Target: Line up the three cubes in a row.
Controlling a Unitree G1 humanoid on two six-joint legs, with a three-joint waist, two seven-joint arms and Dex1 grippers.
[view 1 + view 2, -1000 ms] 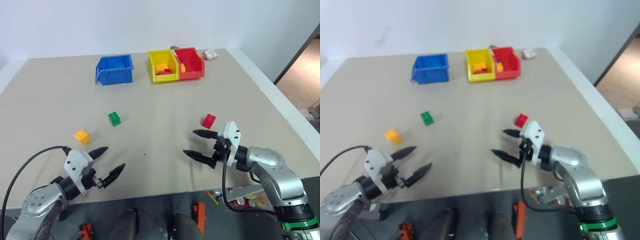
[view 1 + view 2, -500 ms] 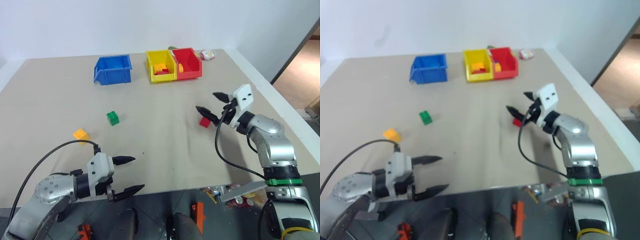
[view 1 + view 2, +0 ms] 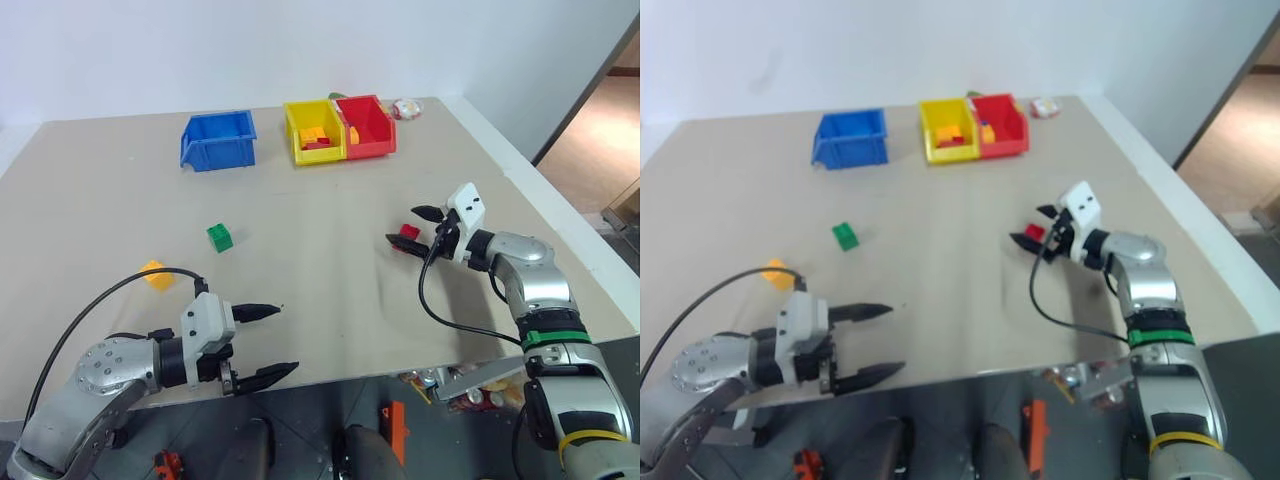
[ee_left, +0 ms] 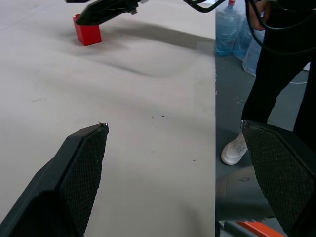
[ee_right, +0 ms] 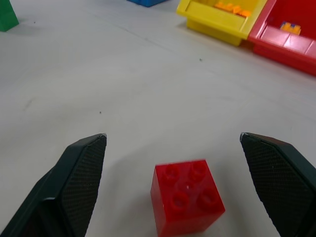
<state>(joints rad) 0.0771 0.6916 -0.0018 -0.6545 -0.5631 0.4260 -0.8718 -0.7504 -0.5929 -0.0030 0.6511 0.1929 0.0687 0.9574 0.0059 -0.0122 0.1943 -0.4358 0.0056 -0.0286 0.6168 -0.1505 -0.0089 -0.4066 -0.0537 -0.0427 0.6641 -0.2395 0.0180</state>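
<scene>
Red (image 3: pixel 409 232), green (image 3: pixel 220 237), yellow-orange (image 3: pixel 155 274) cubes, scattered apart.

Both arms are silver-grey metal with rounded joint housings, each ending in a white block that carries an end effector of two black pointed fingers with cross-hatched pads. A black cable loops from each wrist, and the right arm (image 3: pixel 545 300) wears a green band, with a yellow one lower down.

The table (image 3: pixel 330 290) bears three cubes (image 3: pixel 219 237) and three bins (image 3: pixel 217 140).

Three cubes, red (image 3: pixel 409 232), green (image 3: pixel 219 237), yellow-orange (image 3: pixel 155 274); three bins (image 3: pixel 217 140).
</scene>
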